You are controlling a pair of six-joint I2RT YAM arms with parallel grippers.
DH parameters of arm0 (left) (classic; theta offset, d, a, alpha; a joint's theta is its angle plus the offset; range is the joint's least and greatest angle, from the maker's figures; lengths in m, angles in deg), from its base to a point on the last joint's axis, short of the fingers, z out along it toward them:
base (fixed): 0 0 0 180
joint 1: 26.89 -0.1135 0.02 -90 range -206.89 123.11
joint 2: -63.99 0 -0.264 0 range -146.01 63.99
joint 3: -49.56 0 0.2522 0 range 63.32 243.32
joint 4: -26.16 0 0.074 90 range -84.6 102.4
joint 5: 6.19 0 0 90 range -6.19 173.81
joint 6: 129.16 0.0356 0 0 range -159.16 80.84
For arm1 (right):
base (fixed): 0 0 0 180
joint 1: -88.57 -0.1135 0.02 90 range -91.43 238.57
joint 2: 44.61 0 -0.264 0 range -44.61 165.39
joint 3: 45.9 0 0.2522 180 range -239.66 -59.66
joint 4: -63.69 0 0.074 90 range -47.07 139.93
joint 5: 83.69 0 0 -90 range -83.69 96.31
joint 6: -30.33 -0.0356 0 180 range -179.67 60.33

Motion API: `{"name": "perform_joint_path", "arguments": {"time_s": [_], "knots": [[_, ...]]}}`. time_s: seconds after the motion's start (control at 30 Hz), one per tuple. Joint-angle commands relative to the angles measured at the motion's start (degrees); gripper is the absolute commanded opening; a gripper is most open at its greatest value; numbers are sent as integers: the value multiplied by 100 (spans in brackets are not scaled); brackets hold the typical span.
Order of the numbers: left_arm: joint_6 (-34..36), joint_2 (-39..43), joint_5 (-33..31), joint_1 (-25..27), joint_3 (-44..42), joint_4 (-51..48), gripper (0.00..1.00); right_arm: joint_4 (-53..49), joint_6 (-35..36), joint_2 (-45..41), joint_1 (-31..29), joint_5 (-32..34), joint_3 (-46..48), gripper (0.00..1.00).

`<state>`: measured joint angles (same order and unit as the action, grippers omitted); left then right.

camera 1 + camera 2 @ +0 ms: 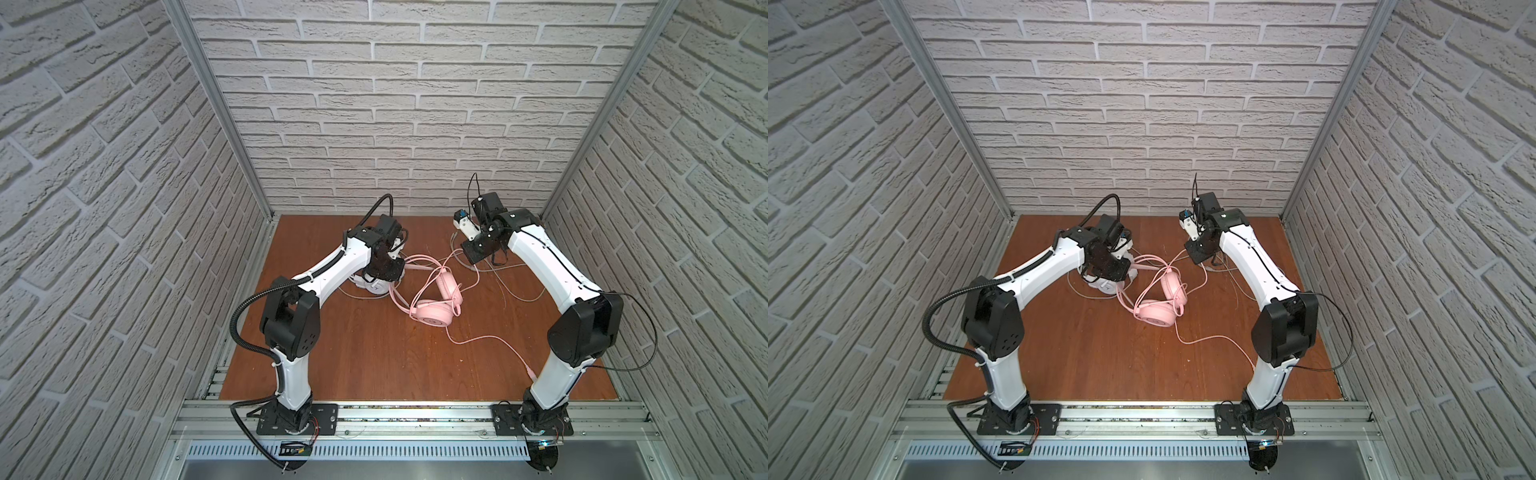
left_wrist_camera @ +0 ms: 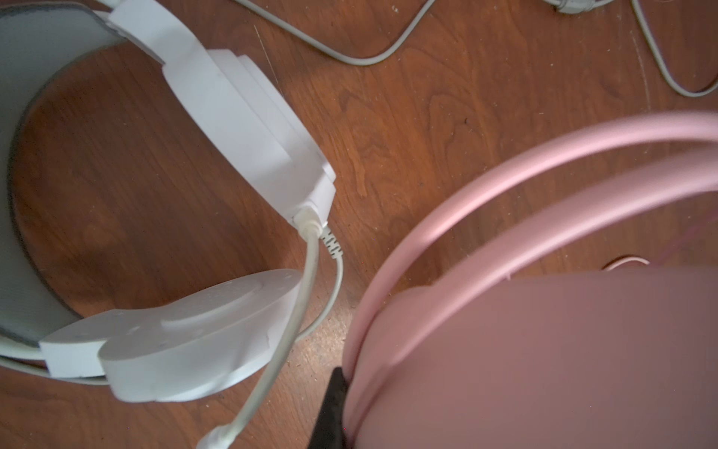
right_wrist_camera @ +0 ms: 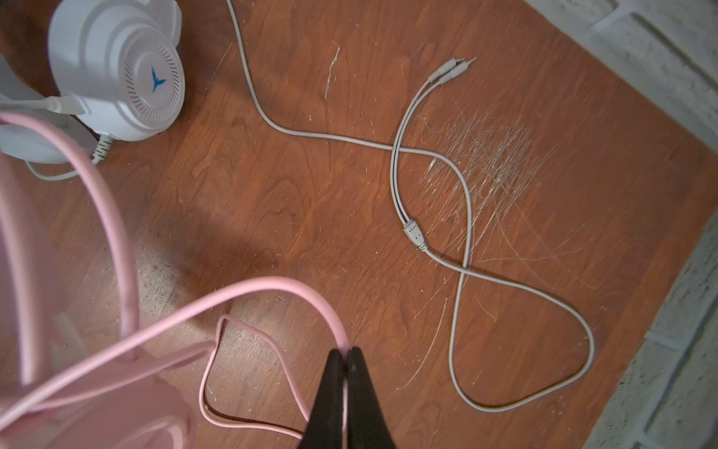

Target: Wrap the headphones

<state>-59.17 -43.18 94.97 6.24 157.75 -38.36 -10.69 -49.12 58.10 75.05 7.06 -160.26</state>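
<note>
Pink headset (image 1: 432,305) lies mid-table, one round cup flat, the other cup tilted on edge, its double headband arching up to the left; its thin pink cord (image 1: 494,341) trails toward the near right. White headset (image 3: 116,74) with grey band rests far left, its grey cord (image 3: 462,217) looping across the far right of the table.

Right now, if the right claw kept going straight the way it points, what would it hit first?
Beyond the thin pink cord that the right gripper pinches, probably the bare brown wooden tabletop; the looped grey cord lies off to one side. Depth is unclear.
</note>
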Motion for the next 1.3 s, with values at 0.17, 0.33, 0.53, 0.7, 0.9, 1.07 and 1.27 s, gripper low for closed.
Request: {"name": "perform_joint_path", "arguments": {"time_s": [0.17, 0.33, 0.53, 0.7, 0.9, 1.07, 1.27], "knots": [[129, 633, 724, 19, -201, 342, 0, 369, -532, 324, 235, -318, 179, 5], [173, 749, 830, 19, -309, 348, 0, 525, -817, 484, 345, -300, 372, 5], [129, 839, 972, -28, -381, 422, 0, 770, -1052, 573, 486, -364, 667, 5], [114, 890, 1079, -85, -398, 466, 0, 745, -1062, 756, 534, -566, 782, 5], [-139, 1004, 1453, -262, -575, 775, 0, 887, -1175, 923, 552, -713, 986, 5], [-253, 1072, 1433, -271, -734, 891, 0, 1091, -1295, 911, 556, -864, 1251, 5], [-444, 916, 1396, -319, -873, 1041, 0, 1453, -1415, 845, 553, -1177, 1566, 8]]}}
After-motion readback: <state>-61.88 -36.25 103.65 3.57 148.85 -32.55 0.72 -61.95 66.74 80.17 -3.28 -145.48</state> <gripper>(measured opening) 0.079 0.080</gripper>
